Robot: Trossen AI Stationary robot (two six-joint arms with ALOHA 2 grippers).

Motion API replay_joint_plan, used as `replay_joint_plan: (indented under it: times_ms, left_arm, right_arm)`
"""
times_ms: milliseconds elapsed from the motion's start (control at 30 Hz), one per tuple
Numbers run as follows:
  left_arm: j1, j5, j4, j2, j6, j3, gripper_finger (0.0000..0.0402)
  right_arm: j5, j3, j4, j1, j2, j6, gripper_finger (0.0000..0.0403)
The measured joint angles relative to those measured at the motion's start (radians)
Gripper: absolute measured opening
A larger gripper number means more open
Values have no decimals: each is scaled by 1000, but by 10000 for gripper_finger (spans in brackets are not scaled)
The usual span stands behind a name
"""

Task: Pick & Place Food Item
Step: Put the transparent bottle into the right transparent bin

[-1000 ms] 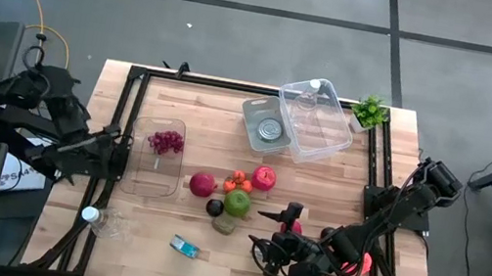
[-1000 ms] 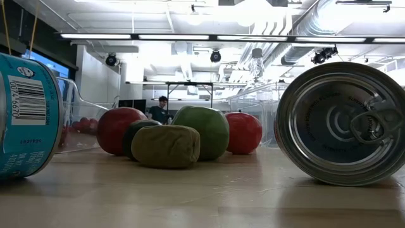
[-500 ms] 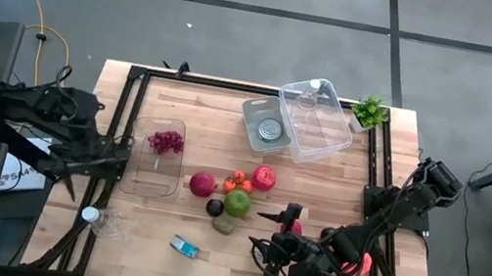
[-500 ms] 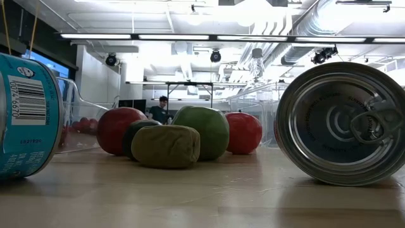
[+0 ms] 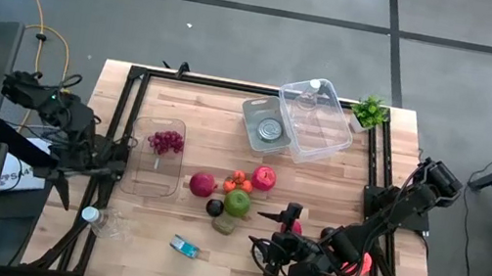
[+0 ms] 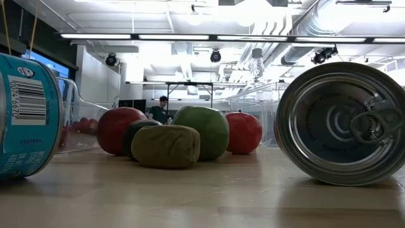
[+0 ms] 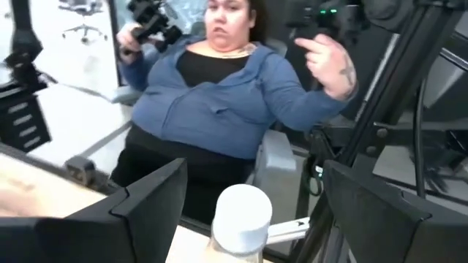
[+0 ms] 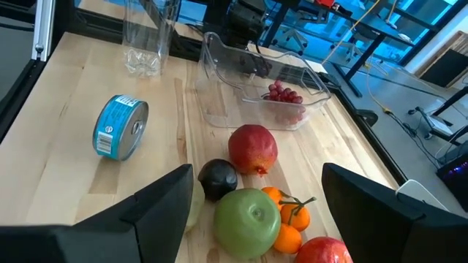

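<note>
Pale wooden tabletop (image 5: pixel 167 264) carries the fruit: ahead of the right gripper (image 8: pixel 248 219), fingers apart and empty, sit a green apple (image 8: pixel 247 212), dark red pomegranate (image 8: pixel 253 149) and blue tin can (image 8: pixel 121 127). Left gripper (image 7: pixel 252 212), fingers apart, frames a white-capped clear bottle (image 7: pixel 241 219).
</note>
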Motion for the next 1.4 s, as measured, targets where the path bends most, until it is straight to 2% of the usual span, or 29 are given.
replay_joint_plan:
  times_ms: [167,333,533,633,900,1033,1200,1400]
  left_arm:
    - [-59,-15,55,12,-6,-43,310]
    - [-110,-73,129,10,-17,-78,310]
    - [-154,-241,156,28,-40,-127,310]
    - [-175,-293,162,55,-41,-135,310]
    - [-227,-305,208,100,-41,-137,310]
    - [-245,-362,208,106,-41,-137,306]
    - [-263,-365,204,105,-31,-137,274]
    - [-277,-401,179,105,-32,-137,196]
  right_arm:
    - [-2,0,0,0,0,0,290]
    - [-3,0,0,0,0,0,290]
    - [-3,0,0,0,0,0,290]
    - [-2,0,0,0,0,0,290]
    - [-2,0,0,0,0,0,290]
    - [-2,0,0,0,0,0,290]
    - [-3,0,0,0,0,0,290]
    - [-2,0,0,0,0,0,290]
